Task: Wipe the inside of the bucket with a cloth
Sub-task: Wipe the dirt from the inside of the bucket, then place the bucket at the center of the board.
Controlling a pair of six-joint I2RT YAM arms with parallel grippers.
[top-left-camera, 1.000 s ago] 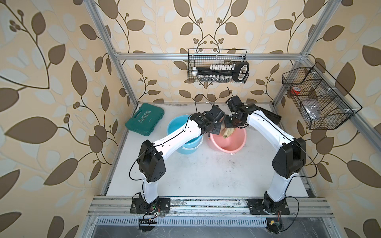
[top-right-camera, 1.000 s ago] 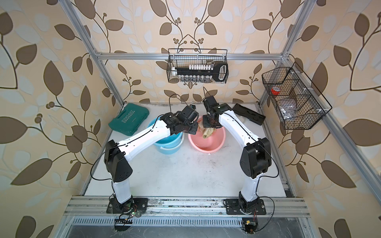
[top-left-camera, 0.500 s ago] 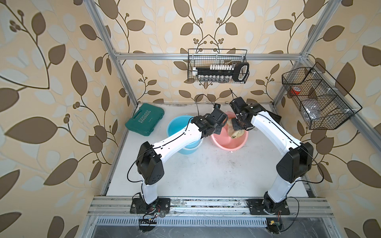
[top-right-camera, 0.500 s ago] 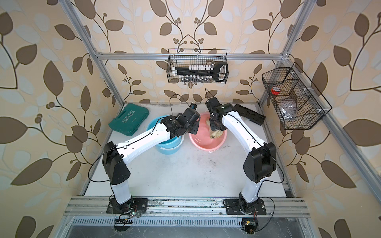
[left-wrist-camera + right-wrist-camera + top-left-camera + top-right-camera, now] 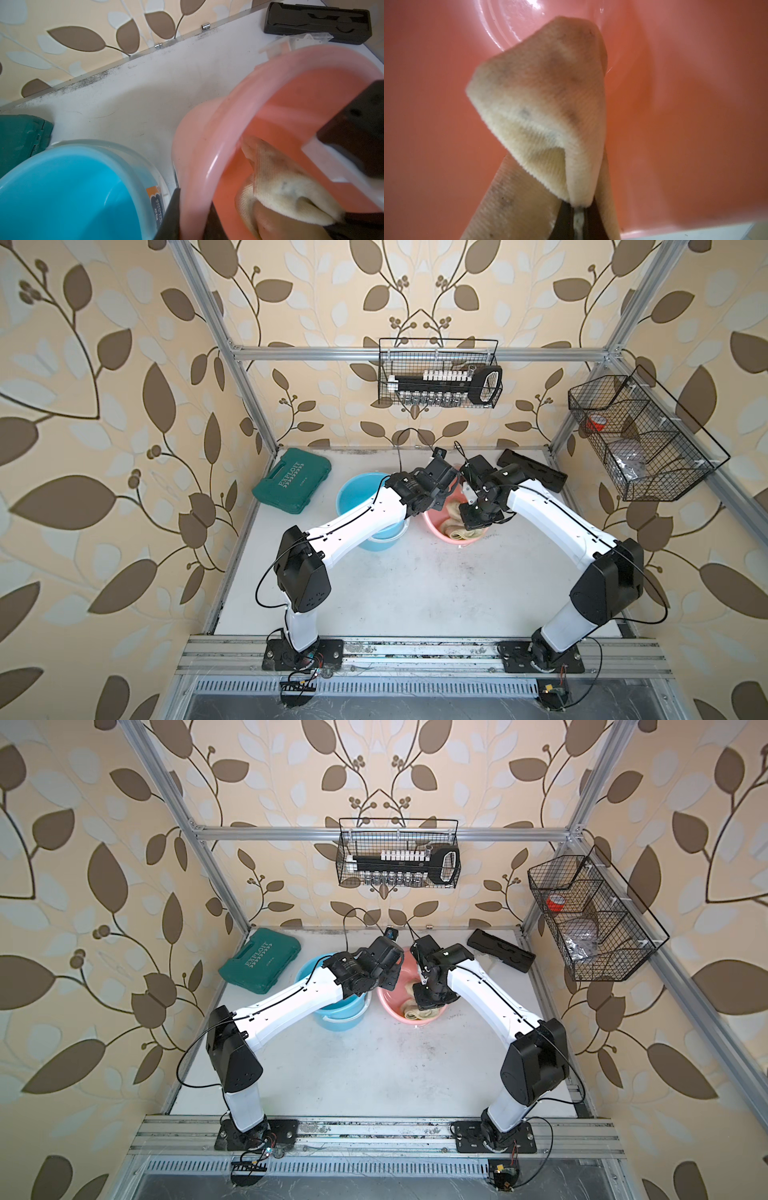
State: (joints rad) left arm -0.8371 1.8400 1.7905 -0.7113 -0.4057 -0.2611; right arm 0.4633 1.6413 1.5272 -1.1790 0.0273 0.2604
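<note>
Right end effector (image 5: 578, 220) clamps cloth (image 5: 542, 108), wrist view only; left end effector (image 5: 193, 222) clamps bucket (image 5: 311, 58) rim.

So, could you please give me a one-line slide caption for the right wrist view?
Right gripper shut on the stained cloth inside the pink bucket.

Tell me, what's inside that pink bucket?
A stained beige cloth, pinched by the shut right gripper that reaches in. The left gripper clamps the rim of the pink bucket. Cloth and gripper cover part of the bucket floor, so anything beneath them cannot be seen.
</note>
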